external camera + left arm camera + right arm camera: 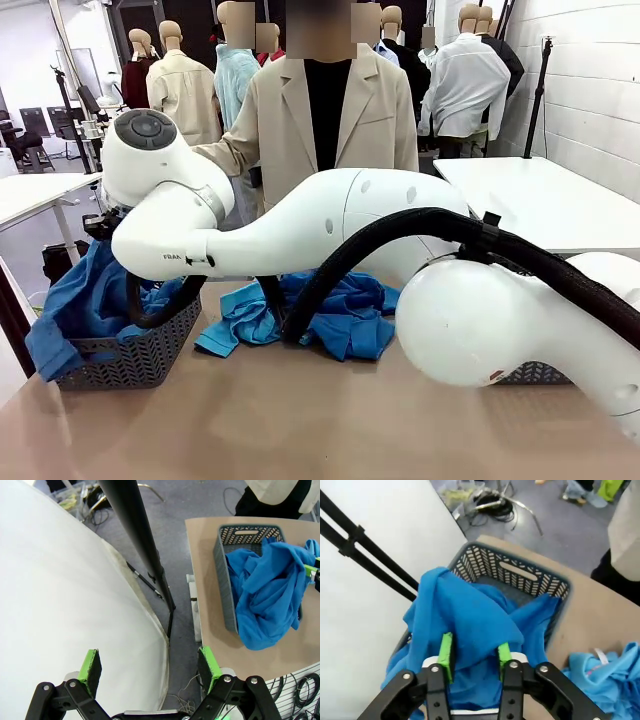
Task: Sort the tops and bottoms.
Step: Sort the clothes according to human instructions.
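1. A grey basket point(140, 365) is sitting at 8 o'clock on the brown table point(300, 430). A royal blue shirt point(85, 300) is spilling over its rim, part inside and part hanging down the outside.
2. The right arm point(330, 225) is reaching across from 3 o'clock to that basket. In the right wrist view, the right gripper point(474, 647) is pointing down into it. Its fingers are standing a narrow gap apart, with a fold of the royal blue shirt bunched between the green pads point(446, 650). They are opening, letting the cloth go. The pose suggests the shirt is being delivered to the basket chosen for tops.
3. The left gripper point(148, 655) is hanging off the table's side, above the floor. Its fingers are spread wide and holding nothing. It is probably parked there to leave the right arm room.
4. More tops point(345, 315) are lying in a heap near the table's centre, with a sky blue shirt point(240, 318) on the heap's 9 o'clock side, not yet sorted.
5. A person point(330, 120) in a beige coat is standing at 12 o'clock, across the table.
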Motion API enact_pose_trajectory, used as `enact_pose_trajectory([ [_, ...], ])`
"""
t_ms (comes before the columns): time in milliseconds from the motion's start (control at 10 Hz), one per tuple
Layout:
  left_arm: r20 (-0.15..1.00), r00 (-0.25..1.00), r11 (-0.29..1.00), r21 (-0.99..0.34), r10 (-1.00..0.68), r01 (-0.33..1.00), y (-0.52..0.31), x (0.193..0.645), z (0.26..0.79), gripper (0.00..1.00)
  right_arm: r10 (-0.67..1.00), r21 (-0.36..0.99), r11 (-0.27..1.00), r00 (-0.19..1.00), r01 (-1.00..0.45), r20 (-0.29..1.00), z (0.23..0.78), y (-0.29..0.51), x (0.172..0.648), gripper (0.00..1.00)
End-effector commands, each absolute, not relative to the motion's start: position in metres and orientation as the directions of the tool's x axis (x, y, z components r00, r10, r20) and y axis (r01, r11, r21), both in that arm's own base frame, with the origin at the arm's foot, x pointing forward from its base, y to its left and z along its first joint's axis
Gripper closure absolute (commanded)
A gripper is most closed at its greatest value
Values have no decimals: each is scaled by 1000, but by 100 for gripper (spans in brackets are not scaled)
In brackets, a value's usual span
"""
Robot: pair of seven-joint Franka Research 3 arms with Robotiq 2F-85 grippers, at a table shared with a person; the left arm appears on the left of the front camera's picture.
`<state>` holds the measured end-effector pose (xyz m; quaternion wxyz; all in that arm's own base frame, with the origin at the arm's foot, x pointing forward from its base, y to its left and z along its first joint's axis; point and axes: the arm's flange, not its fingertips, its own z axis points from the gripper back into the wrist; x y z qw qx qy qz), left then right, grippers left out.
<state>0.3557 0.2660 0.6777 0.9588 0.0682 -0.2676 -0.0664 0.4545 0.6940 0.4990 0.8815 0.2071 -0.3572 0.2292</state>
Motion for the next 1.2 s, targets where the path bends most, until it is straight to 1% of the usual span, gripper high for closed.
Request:
enact_pose_trajectory([
  [0, 506, 848, 983, 162, -155, 83, 264, 356, 678, 0, 364, 182, 782, 674, -596, 643, 517, 728, 476, 2],
  [100, 506, 848, 983, 162, -155, 83, 264, 356, 678, 0, 415, 172, 768, 684, -617, 600, 526, 722, 473, 0],
  [200, 506, 848, 983, 162, -155, 83, 264, 356, 678, 0, 460, 162, 749, 680, -643, 571, 536, 716, 473, 0],
  [300, 506, 848, 983, 162, -155, 83, 264, 356, 678, 0, 477, 143, 745, 670, -652, 569, 548, 710, 474, 0],
  [400, 506, 848, 983, 162, -155, 83, 264, 356, 678, 0, 462, 164, 744, 676, -648, 575, 561, 701, 476, 0],
  [500, 506, 848, 983, 162, -155, 83, 264, 356, 678, 0, 449, 149, 751, 663, -643, 599, 575, 692, 477, 0],
  [600, 506, 848, 983, 162, -155, 83, 264, 356, 678, 0, 469, 125, 756, 665, -642, 581, 583, 682, 477, 0],
  [700, 506, 848, 983, 162, -155, 83, 264, 356, 678, 0, 459, 121, 764, 665, -634, 589, 583, 671, 481, 0],
  [800, 506, 848, 983, 162, -155, 83, 264, 356, 678, 0, 441, 156, 751, 664, -641, 604, 569, 658, 460, 0],
  [1100, 506, 848, 983, 162, -155, 83, 264, 356, 678, 0, 441, 156, 751, 664, -641, 604, 569, 658, 460, 0],
])
